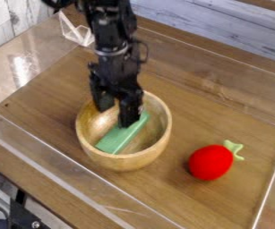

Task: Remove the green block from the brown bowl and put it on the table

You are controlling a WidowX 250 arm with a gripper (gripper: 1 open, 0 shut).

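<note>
One gripper (118,109), fingers spread wide and holding nothing, points straight down over the far-left part of the brown bowl (155,148). Fingertips reach down inside the bowl, below the rim; whether they touch the wood I can't tell. One black arm runs up from it toward the table's far-left corner.

Green block (123,137) lies loose inside the bowl, not gripped. It slants along the inside, one end down toward the near-left wall, the other end up near the middle just below the fingers. Looks like it rests propped on the curved wall, which is why it tilts rather than lying flat. Nothing else is in the bowl.

Bowl sits on the table (223,98) toward the near-left side, close to the clear wall along the near edge. Red strawberry toy (211,162) with green stem lies on the bare wood to the bowl's right, apart from it, near the right edge.

Judgement: task looks done, block placed in the bowl. Open fingers above the block suit having just let go of it.
</note>
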